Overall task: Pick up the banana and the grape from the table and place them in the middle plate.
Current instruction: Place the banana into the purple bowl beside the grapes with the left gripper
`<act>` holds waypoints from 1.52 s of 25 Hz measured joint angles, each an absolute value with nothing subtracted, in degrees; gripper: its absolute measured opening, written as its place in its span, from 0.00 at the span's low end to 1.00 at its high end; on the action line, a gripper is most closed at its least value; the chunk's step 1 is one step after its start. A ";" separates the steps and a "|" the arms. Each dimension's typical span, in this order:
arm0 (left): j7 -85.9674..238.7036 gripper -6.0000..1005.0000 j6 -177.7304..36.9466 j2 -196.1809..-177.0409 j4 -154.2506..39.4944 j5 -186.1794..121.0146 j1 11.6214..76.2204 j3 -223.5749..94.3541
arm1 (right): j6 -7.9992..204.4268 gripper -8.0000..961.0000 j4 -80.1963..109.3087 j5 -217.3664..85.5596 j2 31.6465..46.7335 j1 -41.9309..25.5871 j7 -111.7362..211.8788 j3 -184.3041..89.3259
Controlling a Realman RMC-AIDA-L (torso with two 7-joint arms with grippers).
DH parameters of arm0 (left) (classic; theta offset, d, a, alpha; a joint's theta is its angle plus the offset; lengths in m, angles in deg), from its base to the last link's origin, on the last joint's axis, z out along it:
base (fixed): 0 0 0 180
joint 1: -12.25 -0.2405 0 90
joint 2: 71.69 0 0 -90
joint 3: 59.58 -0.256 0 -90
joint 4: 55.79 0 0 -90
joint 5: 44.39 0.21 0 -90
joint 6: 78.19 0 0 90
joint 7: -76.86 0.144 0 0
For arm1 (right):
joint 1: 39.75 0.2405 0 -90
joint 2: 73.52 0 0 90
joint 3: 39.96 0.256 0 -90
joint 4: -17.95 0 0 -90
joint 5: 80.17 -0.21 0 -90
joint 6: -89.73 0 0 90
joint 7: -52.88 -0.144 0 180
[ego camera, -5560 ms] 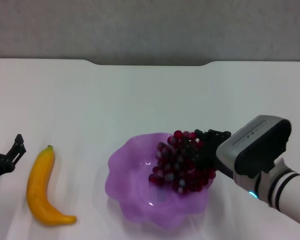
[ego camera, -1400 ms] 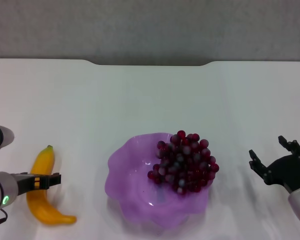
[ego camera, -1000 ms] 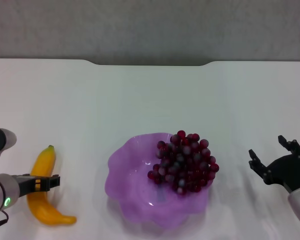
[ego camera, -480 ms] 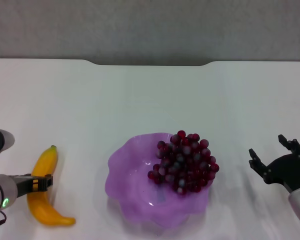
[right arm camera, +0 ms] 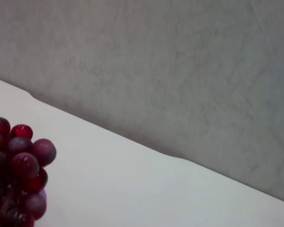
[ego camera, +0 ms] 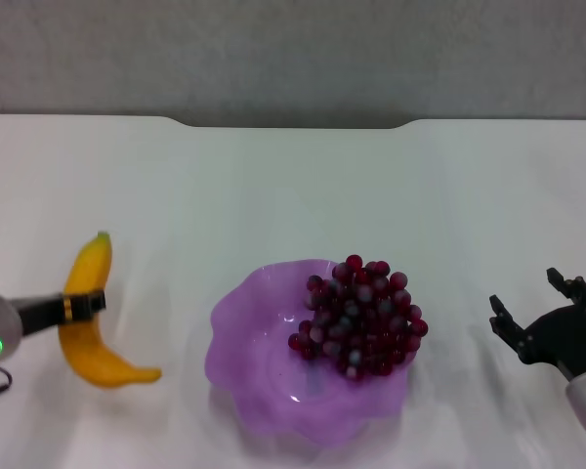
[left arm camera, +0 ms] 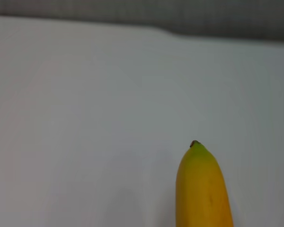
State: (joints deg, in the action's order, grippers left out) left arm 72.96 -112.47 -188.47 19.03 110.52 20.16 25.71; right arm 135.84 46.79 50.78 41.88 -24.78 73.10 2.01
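Note:
The orange-yellow banana [ego camera: 90, 269] hangs just above the table [ego camera: 273, 186] at the left, with my left gripper [ego camera: 83, 305] shut across its middle. Its tip [left arm camera: 201, 189] fills the near part of the left wrist view. The dark red grape bunch [ego camera: 359, 315] lies in the right half of the purple scalloped middle plate [ego camera: 254, 342]. It also shows at the edge of the right wrist view as grapes [right arm camera: 14, 179]. My right gripper [ego camera: 539, 308] rests open and empty near the table, to the right of the plate.
The white tabletop ends at a notched far edge [ego camera: 293, 123] with a grey wall behind. Bare table lies between the banana and the plate, and beyond the plate.
The left gripper has closed on the banana and raised it off the table, shifting it slightly toward the far side. The right gripper has opened and moved away to the right, and the grapes have stayed put.

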 joint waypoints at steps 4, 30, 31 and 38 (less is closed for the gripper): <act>83.63 0.49 -121.71 -188.44 25.15 98.33 19.78 32.36 | 135.78 0.85 46.27 50.78 41.88 -24.49 73.10 1.70; 150.91 0.49 -123.68 -189.28 -3.65 19.23 18.15 32.01 | 135.75 0.85 45.91 50.89 41.88 -23.55 73.47 1.81; 154.80 0.49 -121.29 -189.31 -4.34 16.53 18.44 29.17 | 135.74 0.85 45.91 50.90 41.85 -23.54 73.48 1.81; 174.13 0.49 -107.30 -189.17 -1.22 -1.68 16.35 12.87 | 135.70 0.85 45.65 50.92 41.81 -23.47 73.58 1.92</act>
State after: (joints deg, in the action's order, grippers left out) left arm 174.13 -107.30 -189.17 -1.22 -1.68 16.35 12.87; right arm 135.70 45.65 50.92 41.81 -23.47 73.58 1.92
